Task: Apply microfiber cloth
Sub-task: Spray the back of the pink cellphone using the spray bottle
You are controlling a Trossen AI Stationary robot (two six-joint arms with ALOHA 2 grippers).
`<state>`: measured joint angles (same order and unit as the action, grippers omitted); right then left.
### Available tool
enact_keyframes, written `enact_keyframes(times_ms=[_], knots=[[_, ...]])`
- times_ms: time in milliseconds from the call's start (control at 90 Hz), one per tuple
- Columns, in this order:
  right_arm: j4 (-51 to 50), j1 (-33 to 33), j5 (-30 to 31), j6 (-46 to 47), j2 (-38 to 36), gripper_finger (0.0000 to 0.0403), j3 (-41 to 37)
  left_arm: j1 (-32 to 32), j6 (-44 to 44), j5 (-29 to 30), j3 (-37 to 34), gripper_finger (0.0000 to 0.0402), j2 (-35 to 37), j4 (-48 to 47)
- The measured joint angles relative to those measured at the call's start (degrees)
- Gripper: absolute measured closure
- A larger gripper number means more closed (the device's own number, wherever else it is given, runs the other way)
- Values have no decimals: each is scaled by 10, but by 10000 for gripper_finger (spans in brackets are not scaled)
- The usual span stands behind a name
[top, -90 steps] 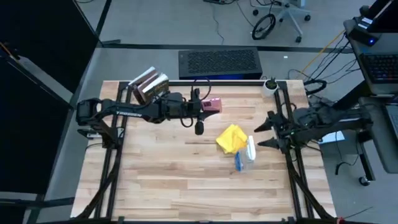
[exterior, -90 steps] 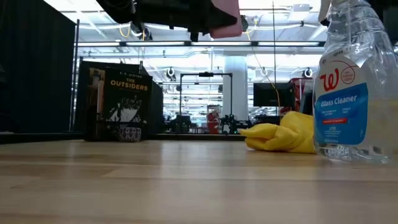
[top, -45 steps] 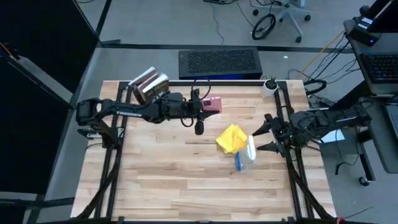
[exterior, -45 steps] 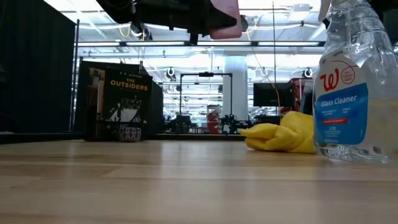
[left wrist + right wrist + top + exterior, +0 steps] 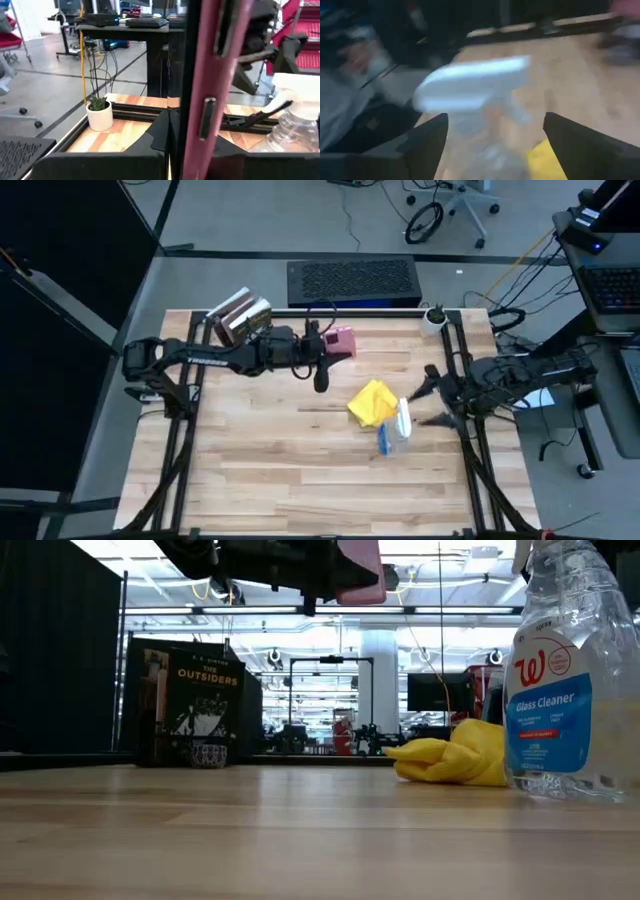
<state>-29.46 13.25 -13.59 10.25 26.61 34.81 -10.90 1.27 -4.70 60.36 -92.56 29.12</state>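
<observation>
The yellow microfiber cloth (image 5: 371, 402) lies crumpled on the table right of centre, also seen in the low view (image 5: 450, 762). A clear spray bottle (image 5: 397, 426) with a blue label stands just beside it, on the near right. My right gripper (image 5: 419, 407) stands open right of the bottle, its fingers toward the bottle's white head (image 5: 470, 90). My left gripper (image 5: 325, 352) hovers over the far middle of the table, shut on a pink-cased phone (image 5: 343, 342). My left gripper pinches the phone between its two fingers, one on the dark screen side (image 5: 182, 115) and one on the pink case side (image 5: 220, 115). The fingers reach level from the table's left. The phone stands on edge, lifted clear of the table (image 5: 358, 562).
A book (image 5: 195, 712) stands upright at the far left of the table (image 5: 300, 470). A small potted plant (image 5: 434, 315) sits at the far right corner. Dark frame rails run along both sides. Bare wood lies across the near half.
My left gripper has carried the phone a little toward the table's far edge, still clear of the table. My right gripper is in motion beside the spray bottle, staying open. Cloth and bottle have kept their places.
</observation>
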Motion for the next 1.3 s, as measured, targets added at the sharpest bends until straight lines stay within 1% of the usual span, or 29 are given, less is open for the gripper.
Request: enact_keyframes(times_ms=[56, 222, 311, 456, 544, 689, 800, 933, 1067, 1144, 1300], knots=[[-4, 0, -26, -1, 0, 67, 0, 0, 0, 0, 0, 388, 0, 0], [-4, 0, -26, 64, 2, 60, 0, 0, 1, 0, 0, 388, 0, 0], [9, 0, -25, 56, 3, 60, 0, 0, 10, 0, 0, 388, 0, 0], [59, 0, -24, 32, 3, 60, 0, 0, 15, 0, 0, 388, 0, -1], [78, 0, -3, 34, 3, 60, 0, 0, 15, 0, 0, 388, 0, -1], [78, 0, 16, 39, 5, 57, 0, 0, 24, 0, 0, 388, 0, -1], [74, 0, 22, 39, 8, 41, 0, 0, 29, 0, 0, 388, 0, -1], [66, 0, 53, 37, 8, 9, 0, -1, 29, 0, 0, 388, 0, -1], [47, 0, 91, 40, 8, 8, 0, -1, 29, 0, 0, 388, 0, -1], [38, 0, 91, 57, 7, 7, 0, -1, 29, 0, 0, 388, 0, -1], [38, 0, 88, 118, 7, 5, 0, 0, 29, 0, 0, 388, 0, -1]])
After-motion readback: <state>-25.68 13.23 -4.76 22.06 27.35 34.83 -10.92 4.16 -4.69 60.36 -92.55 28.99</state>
